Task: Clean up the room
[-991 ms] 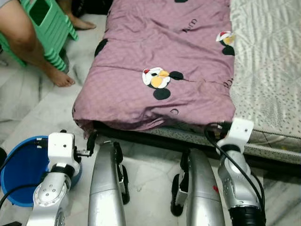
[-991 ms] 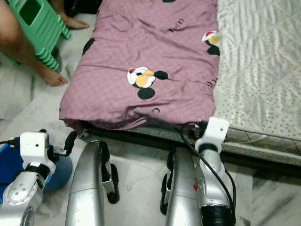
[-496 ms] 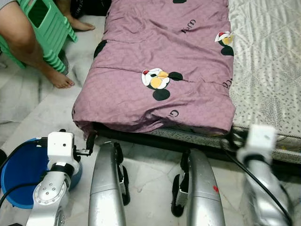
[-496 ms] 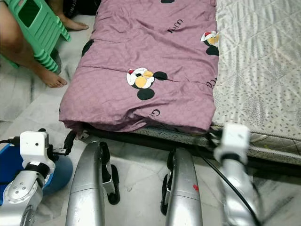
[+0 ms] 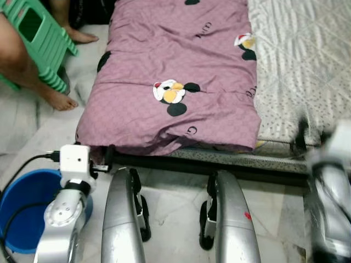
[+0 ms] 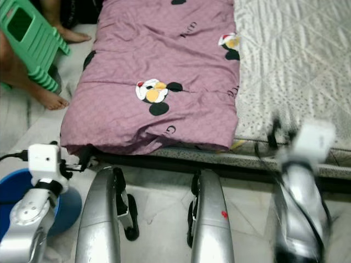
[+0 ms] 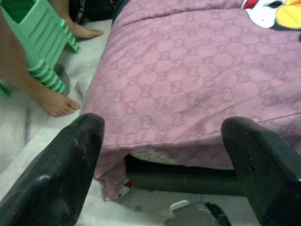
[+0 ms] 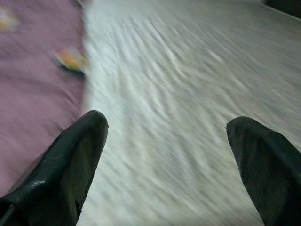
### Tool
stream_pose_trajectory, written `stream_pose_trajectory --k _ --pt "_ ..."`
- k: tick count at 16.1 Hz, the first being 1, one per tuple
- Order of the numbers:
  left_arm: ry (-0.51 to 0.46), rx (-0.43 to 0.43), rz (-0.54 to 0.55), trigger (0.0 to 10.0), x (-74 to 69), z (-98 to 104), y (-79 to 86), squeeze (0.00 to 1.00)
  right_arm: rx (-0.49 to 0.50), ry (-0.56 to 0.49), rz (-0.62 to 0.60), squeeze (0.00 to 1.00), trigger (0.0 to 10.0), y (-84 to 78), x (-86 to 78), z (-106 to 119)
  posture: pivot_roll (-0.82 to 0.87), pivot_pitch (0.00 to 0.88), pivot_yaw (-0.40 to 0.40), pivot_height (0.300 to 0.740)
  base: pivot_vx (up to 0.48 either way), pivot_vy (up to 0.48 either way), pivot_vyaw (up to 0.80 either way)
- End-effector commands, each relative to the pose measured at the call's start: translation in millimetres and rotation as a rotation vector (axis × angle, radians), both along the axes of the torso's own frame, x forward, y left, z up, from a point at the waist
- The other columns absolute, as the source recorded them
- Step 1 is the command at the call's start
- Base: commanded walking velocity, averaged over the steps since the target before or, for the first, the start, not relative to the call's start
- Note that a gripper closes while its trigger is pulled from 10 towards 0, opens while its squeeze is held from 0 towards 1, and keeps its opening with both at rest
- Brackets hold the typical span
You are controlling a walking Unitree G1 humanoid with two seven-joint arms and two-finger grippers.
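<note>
The purple blanket [image 5: 175,82] lies lengthwise ahead of both wide-open claws: left claw [image 7: 164,155] faces its near corner, the blurred right claw [image 8: 164,160] probably hovers beside its edge.

Bare mattress [image 5: 307,60] beside blanket [image 5: 175,71] (open)

You get even, soft daylight with no glare. The purple quilt [image 5: 175,71] reads sharp, but the right arm [image 5: 329,186] at the lower right of the frame smears with motion blur. The right wrist view streaks across the bed [image 8: 188,94].
</note>
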State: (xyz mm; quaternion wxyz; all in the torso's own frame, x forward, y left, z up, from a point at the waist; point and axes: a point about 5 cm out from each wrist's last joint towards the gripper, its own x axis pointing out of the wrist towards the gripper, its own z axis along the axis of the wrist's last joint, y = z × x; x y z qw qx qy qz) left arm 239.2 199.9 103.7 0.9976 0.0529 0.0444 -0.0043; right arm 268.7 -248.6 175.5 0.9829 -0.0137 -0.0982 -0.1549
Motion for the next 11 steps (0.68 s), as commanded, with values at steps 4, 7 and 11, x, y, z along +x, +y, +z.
stream_pose_trajectory --k 4,7,11 --pt "0.017 0.002 0.010 10.0 -4.9 -2.7 3.4 0.00 0.050 0.073 0.362 0.00 10.0 69.5 33.4 -19.3 0.06 0.307 0.055 0.569 0.000 0.000 0.00" --pt "0.017 0.003 0.011 10.0 -7.4 -3.0 2.8 0.00 0.056 0.178 0.472 0.00 10.0 103.1 42.6 -50.9 0.09 0.312 0.053 0.569 0.000 0.000 0.00" --pt "0.022 0.003 0.006 10.0 -9.4 -3.6 1.9 0.00 0.019 0.309 0.578 0.00 10.0 134.0 46.3 -80.1 0.10 0.315 0.058 0.569 0.000 0.000 0.00"
